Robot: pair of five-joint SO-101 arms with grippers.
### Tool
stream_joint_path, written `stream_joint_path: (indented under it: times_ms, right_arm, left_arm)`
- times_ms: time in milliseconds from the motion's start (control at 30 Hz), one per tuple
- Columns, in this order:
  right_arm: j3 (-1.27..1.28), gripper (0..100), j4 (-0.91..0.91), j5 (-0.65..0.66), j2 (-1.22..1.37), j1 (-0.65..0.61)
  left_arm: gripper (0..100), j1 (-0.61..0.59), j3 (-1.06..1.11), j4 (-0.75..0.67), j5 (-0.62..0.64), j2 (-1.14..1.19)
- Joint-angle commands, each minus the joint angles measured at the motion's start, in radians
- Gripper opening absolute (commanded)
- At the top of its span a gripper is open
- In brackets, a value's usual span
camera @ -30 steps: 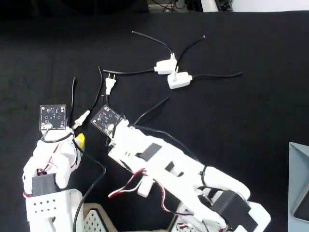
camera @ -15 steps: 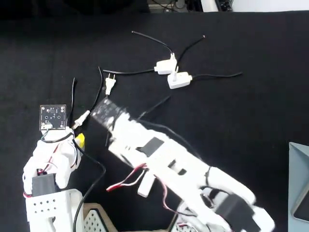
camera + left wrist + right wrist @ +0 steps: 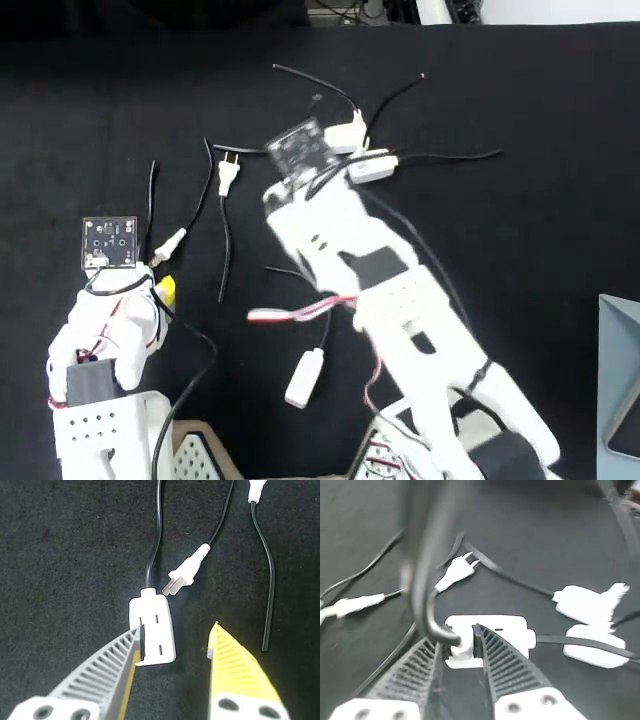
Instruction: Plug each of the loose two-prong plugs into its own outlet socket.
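My left gripper [image 3: 176, 628] is open low over a white outlet socket [image 3: 152, 630], which lies against its grey finger [image 3: 107, 670]. A loose white two-prong plug [image 3: 182, 572] lies with its prongs almost touching the socket's cord end. My right gripper [image 3: 457, 637] is shut on a white plug in a second white socket [image 3: 495, 632], and the plug's black cord [image 3: 427, 580] curves up. That arm's wrist board [image 3: 300, 150] is at the back middle. Another loose plug [image 3: 228, 175] [image 3: 455, 572] lies to its left, and the first one [image 3: 170, 243] sits nearer the left arm.
Two more white blocks [image 3: 345, 135] [image 3: 372, 167] with black cords lie just right of my right gripper, and they appear again in its wrist view [image 3: 590, 602] [image 3: 595, 650]. Cords sprawl over the black cloth. A grey object [image 3: 620, 380] sits at the right edge.
My right arm has swung from the left middle of the table up towards the back, beside the two white blocks, carrying its plug and socket. The left arm has stayed put.
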Motion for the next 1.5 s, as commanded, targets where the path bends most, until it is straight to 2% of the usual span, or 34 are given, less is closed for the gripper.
stream_joint_path:
  times_ms: [0, 200, 367, 433, 533, 667, 767, 933, 1233, 1467]
  right_arm:
    - [-0.096, 1.2, -0.068, -0.021, 0.105, 0.104]
    - [-0.268, 1.8, -0.068, -0.166, 0.361, 0.187]
    - [-0.369, 15.5, -0.064, -0.173, 0.501, 0.213]
    - [-0.380, 17.6, -0.037, -0.173, 0.504, 0.209]
    - [-0.406, 17.7, 0.032, -0.173, 0.472, 0.173]
    - [-0.410, 17.8, 0.095, -0.175, 0.418, 0.083]
    - [-0.406, 17.8, 0.097, -0.221, 0.426, -0.012]
    - [-0.429, 17.8, 0.064, -0.288, 0.529, -0.147]
    - [-0.542, 17.7, 0.031, -0.350, 0.751, -0.245]
    - [-0.613, 17.7, 0.031, -0.350, 0.846, -0.244]
  left_arm:
    - [22, -0.005, -0.002, -0.018, 0.002, -0.009]
    - [22, -0.005, -0.002, -0.018, 0.002, -0.009]
    - [22, -0.007, 0.007, -0.020, 0.002, -0.009]
    - [22, -0.007, 0.007, -0.020, 0.002, -0.009]
    - [22, -0.036, -0.002, -0.020, 0.006, -0.009]
    - [22, -0.142, -0.007, -0.074, 0.029, -0.009]
    - [22, -0.203, -0.013, -0.083, 0.100, -0.009]
    - [22, -0.268, -0.031, -0.084, 0.114, -0.009]
    - [22, -0.274, -0.031, -0.084, 0.114, -0.009]
    - [22, -0.268, -0.028, -0.084, 0.114, -0.009]
